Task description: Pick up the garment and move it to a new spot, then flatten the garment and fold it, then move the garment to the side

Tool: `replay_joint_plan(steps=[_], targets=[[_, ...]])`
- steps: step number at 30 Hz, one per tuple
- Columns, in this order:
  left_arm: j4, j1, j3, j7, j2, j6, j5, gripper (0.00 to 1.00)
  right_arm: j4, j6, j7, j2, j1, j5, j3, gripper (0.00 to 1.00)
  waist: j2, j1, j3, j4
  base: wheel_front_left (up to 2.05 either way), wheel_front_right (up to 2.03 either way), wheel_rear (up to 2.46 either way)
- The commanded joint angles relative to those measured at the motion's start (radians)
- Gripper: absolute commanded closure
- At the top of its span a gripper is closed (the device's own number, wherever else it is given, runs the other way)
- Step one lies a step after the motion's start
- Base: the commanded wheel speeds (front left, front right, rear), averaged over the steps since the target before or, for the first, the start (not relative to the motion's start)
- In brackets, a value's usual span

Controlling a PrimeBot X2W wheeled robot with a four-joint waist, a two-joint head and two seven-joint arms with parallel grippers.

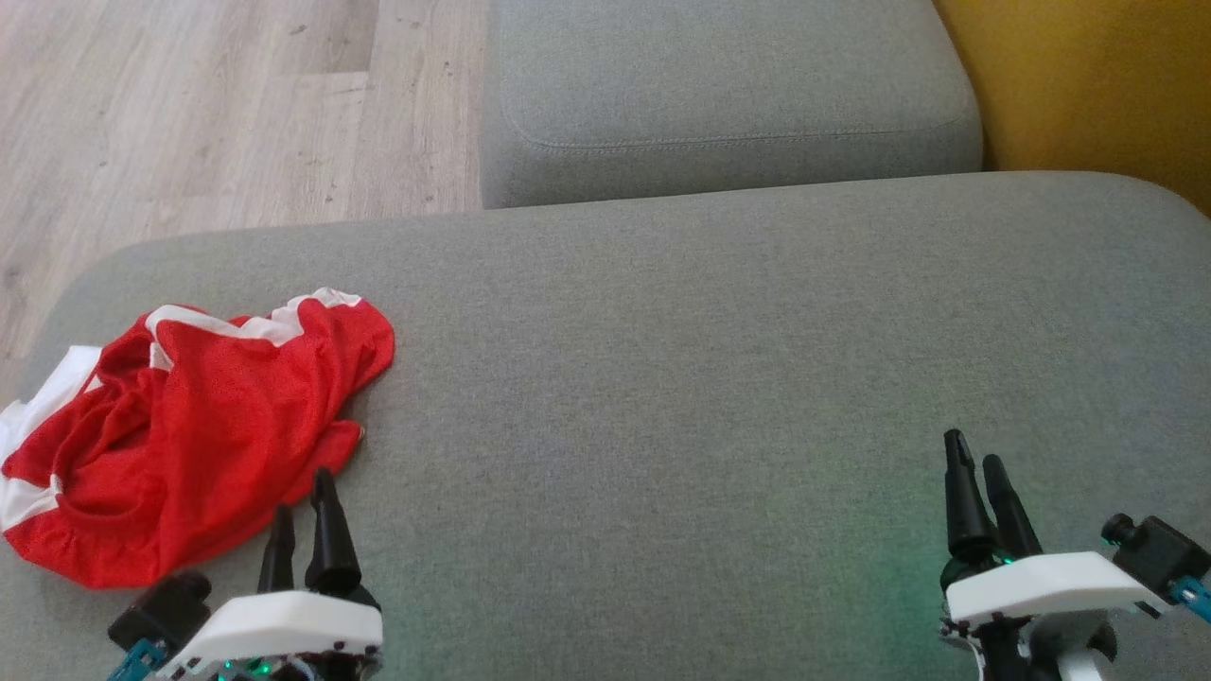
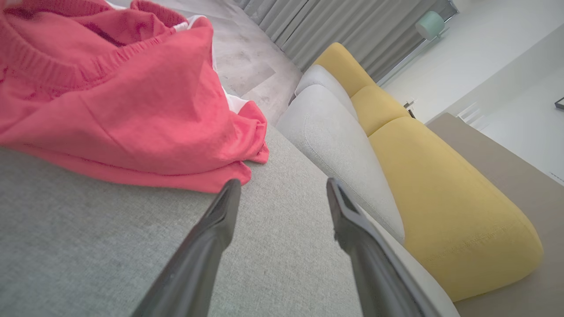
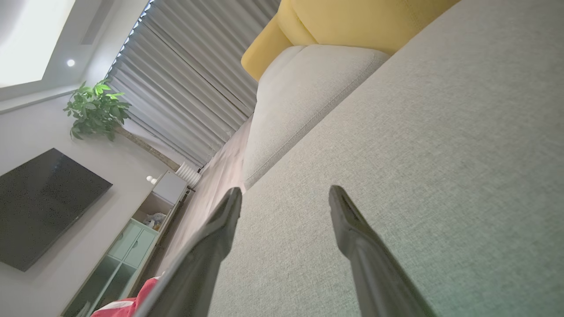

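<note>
The garment (image 1: 189, 426) is a crumpled red piece with white trim, lying at the left end of the grey sofa seat (image 1: 710, 378). In the left wrist view the garment (image 2: 123, 101) bulks up close, just beyond the fingertips. My left gripper (image 1: 303, 492) (image 2: 282, 187) is open and empty, its tips at the garment's near right edge without holding it. Far to the right, my right gripper (image 1: 974, 449) (image 3: 284, 196) hovers open over bare cushion. A scrap of the garment (image 3: 128, 304) peeks in at the bottom of the right wrist view.
A second grey cushion (image 1: 719, 95) lies beyond the seat, with a yellow cushion (image 1: 1088, 85) at the far right. Wooden floor (image 1: 189, 113) runs past the sofa's left end. A TV (image 3: 39, 207), a cabinet (image 3: 132, 242) and a plant (image 3: 94, 108) stand across the room.
</note>
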Motion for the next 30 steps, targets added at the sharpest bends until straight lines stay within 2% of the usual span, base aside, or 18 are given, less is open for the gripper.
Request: replay_joint_plan(steps=[1, 16, 30], targets=[[-0.041, -0.032, 0.011, -0.014, 0.009, 0.007, 0.038, 0.00, -0.042, 0.000, -0.016, -0.007, -0.027, -0.037, 0.021, 0.00, 0.0000, 0.0000, 0.000, 0.000, 0.00, 0.00, 0.00], [-0.051, -0.016, -0.024, -0.056, 0.011, 0.028, 0.233, 0.00, -0.070, 0.000, -0.057, -0.008, -0.017, -0.214, 0.047, 0.00, 0.0000, 0.0000, -0.014, 0.006, 0.00, 0.00, 0.00], [-0.061, -0.001, -0.067, -0.098, 0.011, 0.070, 0.403, 0.00, -0.075, -0.001, -0.099, -0.010, -0.012, -0.393, 0.082, 0.00, 0.0000, 0.0000, -0.031, 0.001, 0.00, 0.00, 0.00]])
